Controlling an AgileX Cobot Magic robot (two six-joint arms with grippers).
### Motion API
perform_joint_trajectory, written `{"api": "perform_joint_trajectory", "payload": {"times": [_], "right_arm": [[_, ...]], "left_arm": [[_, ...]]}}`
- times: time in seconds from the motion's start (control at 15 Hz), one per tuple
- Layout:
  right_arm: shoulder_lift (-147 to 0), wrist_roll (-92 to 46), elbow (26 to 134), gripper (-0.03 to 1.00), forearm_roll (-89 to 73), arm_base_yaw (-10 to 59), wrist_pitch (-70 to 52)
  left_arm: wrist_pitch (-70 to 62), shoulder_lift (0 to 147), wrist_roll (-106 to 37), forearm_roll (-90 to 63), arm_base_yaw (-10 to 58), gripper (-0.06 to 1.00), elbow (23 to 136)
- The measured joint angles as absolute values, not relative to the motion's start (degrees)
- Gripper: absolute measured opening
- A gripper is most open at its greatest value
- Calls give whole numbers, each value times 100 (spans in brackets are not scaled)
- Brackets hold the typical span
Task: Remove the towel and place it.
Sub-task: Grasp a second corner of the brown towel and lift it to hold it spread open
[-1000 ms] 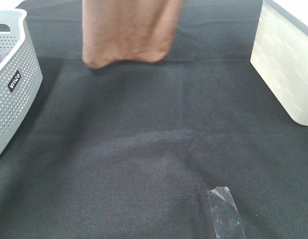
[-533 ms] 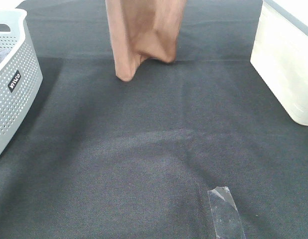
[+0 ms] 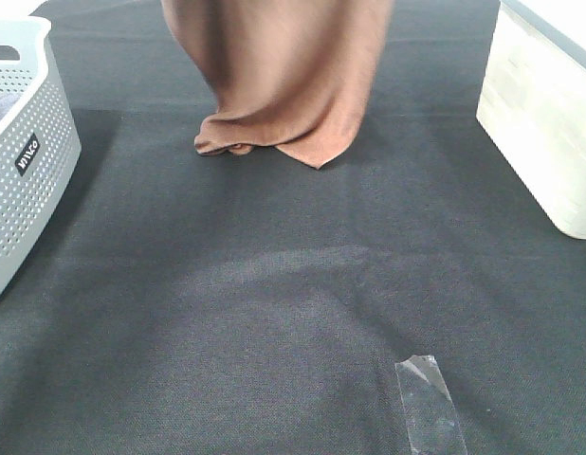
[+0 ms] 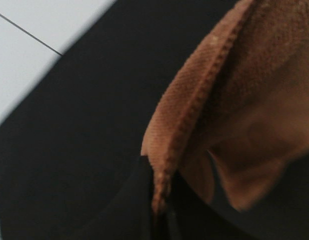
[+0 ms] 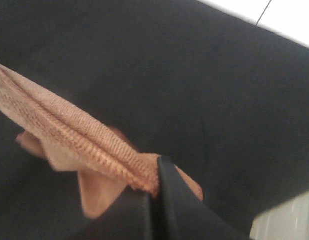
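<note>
In the high view the towel (image 3: 283,76) hangs down from the top edge of the frame as a broad brown sheet. Its lower end touches the black table cover (image 3: 274,313), where it bunches into a small fold on one side and a pointed corner on the other. A grey perforated basket (image 3: 27,161) stands well off to the left of the cloth and a white bin (image 3: 549,123) well off to the right. A strip of clear tape (image 3: 429,403) lies on the cover near the front edge, apart from the towel.

In the left wrist view the left gripper (image 4: 162,212) has its dark jaws pressed together on the towel's stitched hem. The hem rises straight out from between the jaws. The rest of the towel (image 4: 239,100) spreads away beyond them, above the black cover.

In the right wrist view the right gripper (image 5: 153,197) is likewise clamped tight on the hem, with a corner of the cloth pinched right at the jaw tips. The towel (image 5: 69,132) stretches away from the jaws as a taut ridged edge, and loose folds droop beneath it over the dark cover.
</note>
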State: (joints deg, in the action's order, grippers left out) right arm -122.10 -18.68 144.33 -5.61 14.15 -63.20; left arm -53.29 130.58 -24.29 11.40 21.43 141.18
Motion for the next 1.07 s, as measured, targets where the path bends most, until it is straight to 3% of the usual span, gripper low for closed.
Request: {"api": "perform_joint_trajectory", "payload": {"times": [0.33,0.53,1.07], "right_arm": [[-11728,-1822,14186,0,-464,1409,-6990],[-11087,-1662,13121,0,-602,1369,-6996],[-8308,-1478,9402,0,-894,1364,-6984]], "left_arm": [[-6835,12645,-1524,848,2452,0,14141],[-6921,12370,-1043,321,2447,0,14118],[-6887,9225,-246,212,3249,0,10227]]}}
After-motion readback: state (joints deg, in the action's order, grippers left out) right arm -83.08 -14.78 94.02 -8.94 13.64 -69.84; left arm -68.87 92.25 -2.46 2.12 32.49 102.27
